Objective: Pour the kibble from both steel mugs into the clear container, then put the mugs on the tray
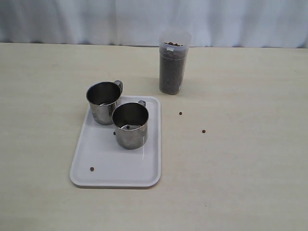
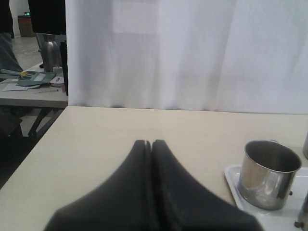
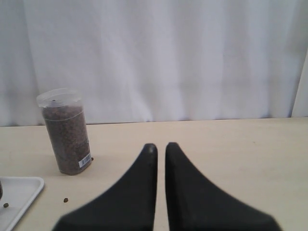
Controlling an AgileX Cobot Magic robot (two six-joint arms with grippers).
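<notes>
Two steel mugs stand upright on the white tray [image 1: 120, 168], one at the back [image 1: 103, 103] and one in front [image 1: 130, 126] with a single pellet inside it. The clear container [image 1: 172, 67] stands behind the tray to the right, filled nearly to the top with kibble [image 1: 172, 77]. Neither gripper shows in the exterior view. My left gripper [image 2: 148, 143] is shut and empty, off to the side of a mug [image 2: 267, 175]. The right gripper [image 3: 161, 147] is shut with a thin slit between its fingers, holding nothing, well apart from the container [image 3: 65, 132].
Loose pellets lie on the table [image 1: 180, 113] [image 1: 203, 131] and on the tray [image 1: 92, 169]. A white curtain hangs behind the table. Beyond the table's edge stands another table with clutter [image 2: 29, 79].
</notes>
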